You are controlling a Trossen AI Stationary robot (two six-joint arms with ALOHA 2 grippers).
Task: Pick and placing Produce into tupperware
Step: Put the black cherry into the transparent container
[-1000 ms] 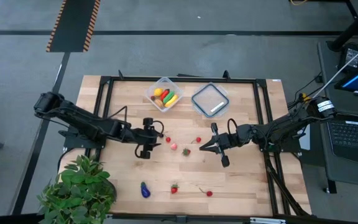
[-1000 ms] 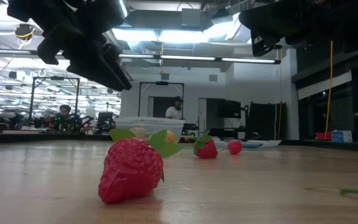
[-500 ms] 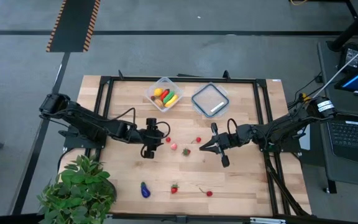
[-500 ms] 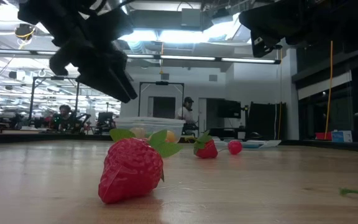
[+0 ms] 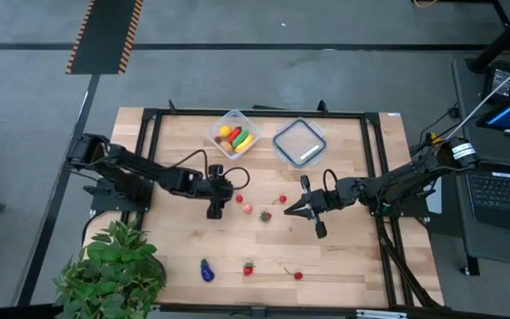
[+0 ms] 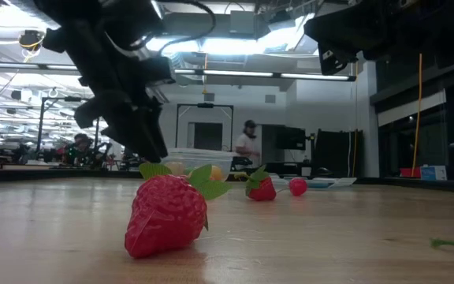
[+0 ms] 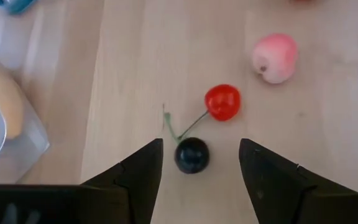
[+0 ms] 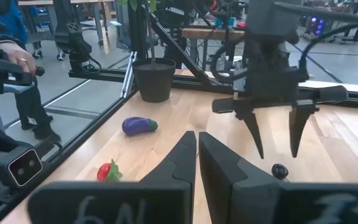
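1. Tupperware, a clear square plastic tub (image 5: 235, 133) at the table's far edge, already holds several yellow, orange and red pieces.
2. Purple eggplant (image 5: 206, 270), strawberries and berries remain on the wood.
3. Left gripper (image 7: 196, 163) hangs open over the red-and-dark cherry pair (image 7: 207, 127); right gripper (image 5: 289, 211) waits shut, empty.

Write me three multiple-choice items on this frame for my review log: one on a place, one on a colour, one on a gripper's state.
1. Where does the eggplant lie?
A. inside the tupperware
B. on the table near the potted plant
C. on the lid

2. What colours are the two cherries on the joined stem between the left gripper fingers?
A. both green
B. yellow and orange
C. one red, one black

3. How does the right gripper stand?
A. shut, holding nothing
B. wide open
C. shut on a strawberry

Answers: 1 B, the high view shows it on bare wood by the potted plant. 2 C, the left wrist view shows the pair. 3 A, its fingers meet with nothing between them.
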